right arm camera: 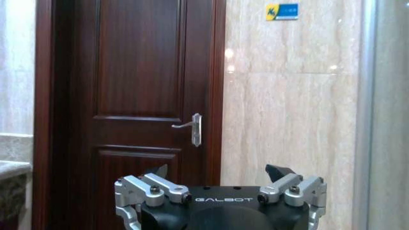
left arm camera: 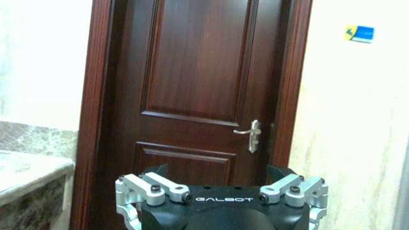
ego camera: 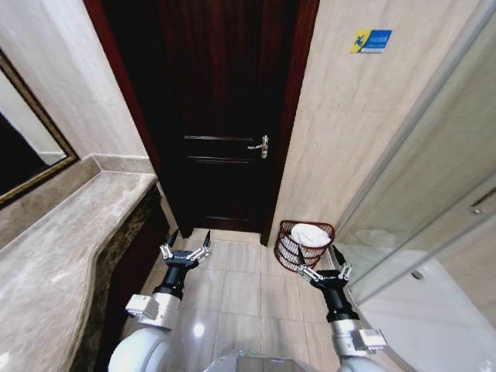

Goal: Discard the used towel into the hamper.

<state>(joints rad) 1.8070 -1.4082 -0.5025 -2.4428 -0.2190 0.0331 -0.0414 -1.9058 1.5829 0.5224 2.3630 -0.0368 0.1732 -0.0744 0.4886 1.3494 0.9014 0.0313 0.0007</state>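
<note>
My 2 grippers, left gripper (ego camera: 185, 253) and right gripper (ego camera: 323, 271), hang apart and empty near the round reddish-brown wicker hamper (ego camera: 288, 253), because the white towel (ego camera: 310, 233) lies inside.

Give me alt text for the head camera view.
A white towel lies in the hamper on the tiled floor beside a dark door. The open left gripper and right gripper hang empty above the floor.

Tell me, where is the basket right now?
In the head view the hamper sits on the floor on the robot's right, against the wall beside the door, just beyond the right gripper. A white towel lies inside.
</note>
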